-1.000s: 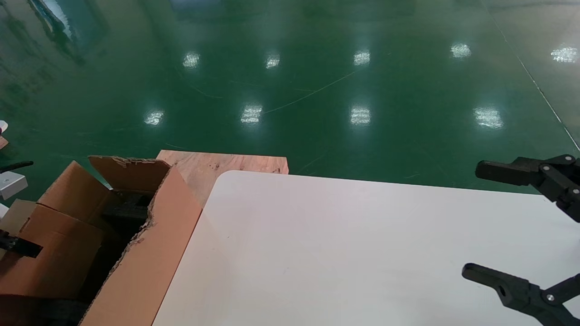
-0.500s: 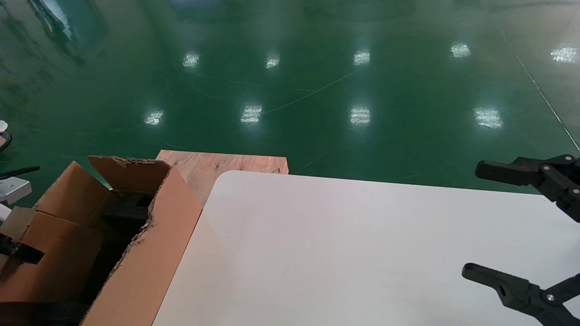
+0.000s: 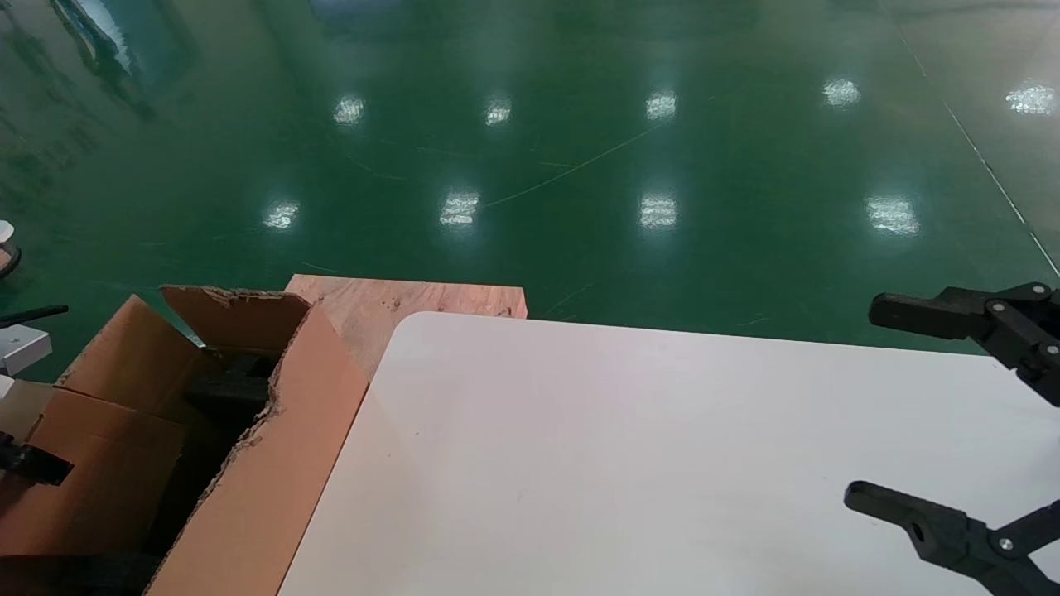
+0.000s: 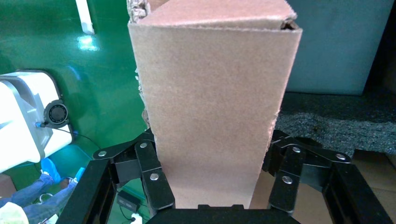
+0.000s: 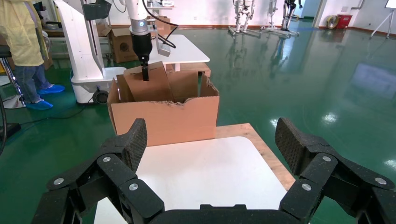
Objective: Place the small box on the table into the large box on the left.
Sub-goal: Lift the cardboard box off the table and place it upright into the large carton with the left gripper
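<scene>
My left gripper (image 4: 217, 161) is shut on the small box (image 4: 215, 107), a plain brown cardboard box that fills the left wrist view. In the head view the small box (image 3: 99, 472) hangs at the far left, partly inside the open top of the large box (image 3: 273, 463), with one black finger (image 3: 33, 465) on its side. The right wrist view shows the small box (image 5: 150, 86) sticking up, tilted, out of the large box (image 5: 163, 121). Black foam (image 3: 236, 385) lies inside the carton. My right gripper (image 3: 861, 406) is open and empty over the right side of the white table (image 3: 629, 463).
A bare wooden board (image 3: 397, 300) sticks out behind the table's rounded corner. Green floor lies beyond. In the right wrist view a white robot base (image 5: 88, 51), a second white table (image 5: 187, 49) and a person in yellow (image 5: 23, 42) stand behind the large box.
My left gripper has carried the small box slightly to the left. The right arm has not moved.
</scene>
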{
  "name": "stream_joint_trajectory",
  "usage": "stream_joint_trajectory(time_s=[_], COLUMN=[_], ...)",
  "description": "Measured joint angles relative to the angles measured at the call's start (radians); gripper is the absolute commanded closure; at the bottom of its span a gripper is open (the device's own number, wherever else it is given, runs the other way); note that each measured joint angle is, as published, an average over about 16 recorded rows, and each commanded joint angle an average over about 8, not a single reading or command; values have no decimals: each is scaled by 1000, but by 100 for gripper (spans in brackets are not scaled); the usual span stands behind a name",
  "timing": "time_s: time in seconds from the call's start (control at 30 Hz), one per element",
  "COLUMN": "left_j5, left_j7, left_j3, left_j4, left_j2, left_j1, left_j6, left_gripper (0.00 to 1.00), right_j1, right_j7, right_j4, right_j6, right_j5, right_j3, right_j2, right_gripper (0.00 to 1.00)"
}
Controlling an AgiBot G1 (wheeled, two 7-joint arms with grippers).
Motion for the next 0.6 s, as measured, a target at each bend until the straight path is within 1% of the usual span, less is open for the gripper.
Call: stream_joint_trajectory(time_s=[0.6], left_j5=[2], left_j7=[3], left_j3=[1], left_j4=[-1], left_j2=[-1], left_j1=[0], left_j6=[2], left_gripper=[0], right_j1=[0], right_j7=[0], right_j4=[0], right_j6=[0], right_j5=[0], right_j3=[0], right_j2=[0], right_gripper=[0])
